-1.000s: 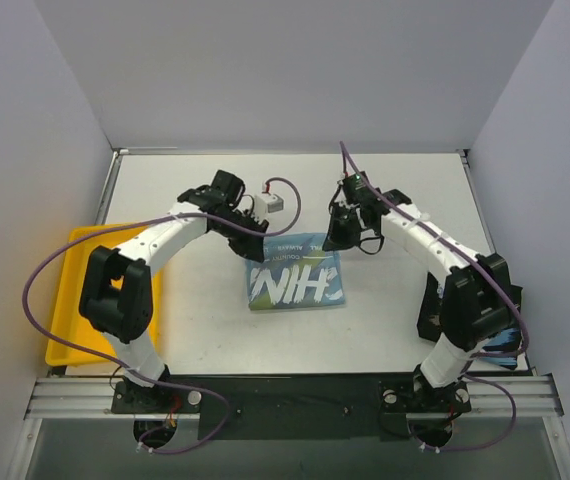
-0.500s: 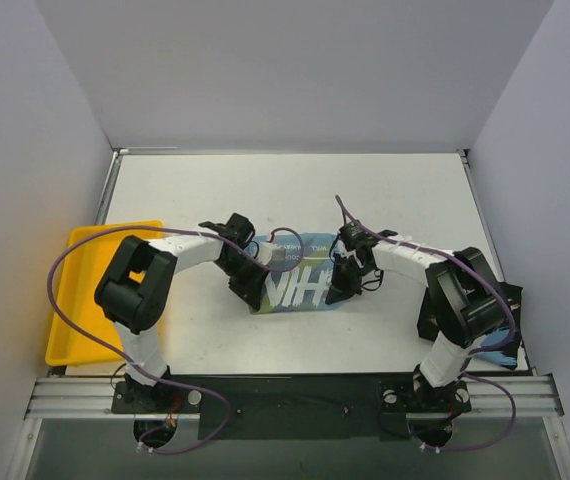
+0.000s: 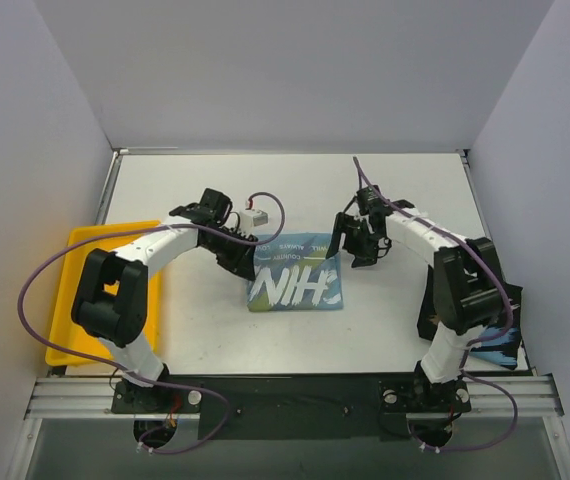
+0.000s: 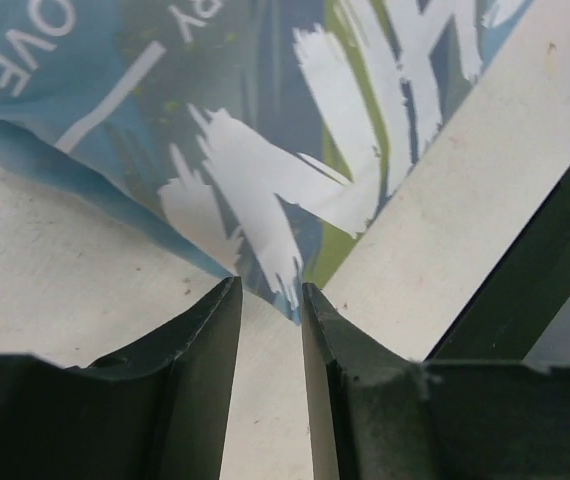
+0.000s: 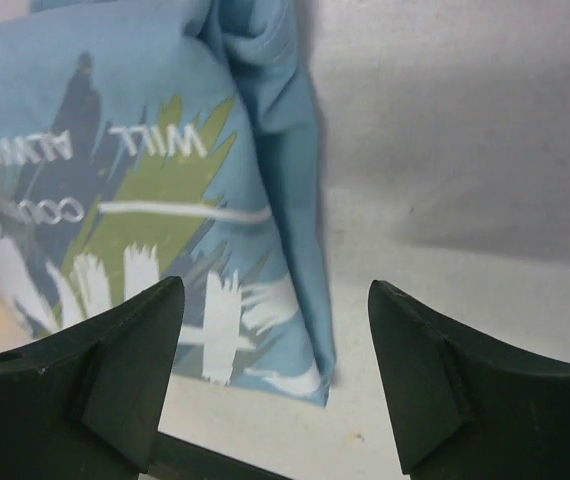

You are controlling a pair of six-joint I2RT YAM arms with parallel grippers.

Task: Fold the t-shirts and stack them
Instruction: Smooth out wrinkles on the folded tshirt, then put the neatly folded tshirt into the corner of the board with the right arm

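The light blue t-shirt [image 3: 295, 272] lies folded into a small rectangle at the table's middle, white lettering up. My left gripper [image 3: 240, 258] hovers at its left edge. In the left wrist view the left gripper [image 4: 270, 290] is narrowly open, bare table shows between its fingers, and the shirt's corner [image 4: 283, 285] sits just at the tips. My right gripper [image 3: 355, 245] stands at the shirt's right edge. In the right wrist view the right gripper [image 5: 275, 290] is wide open above the shirt's folded corner [image 5: 310, 370], not touching it. A dark cloth heap [image 3: 427, 315], seemingly the black t-shirt, lies behind my right arm.
A yellow plastic tray [image 3: 63, 310] sits at the table's left edge, partly under my left arm. Grey walls close in the table on three sides. A black rail runs along the near edge by the arm bases.
Both grippers came toward the near side shut on the shirt's edges, then opened, let go of the cloth and drew back a little toward the far side.
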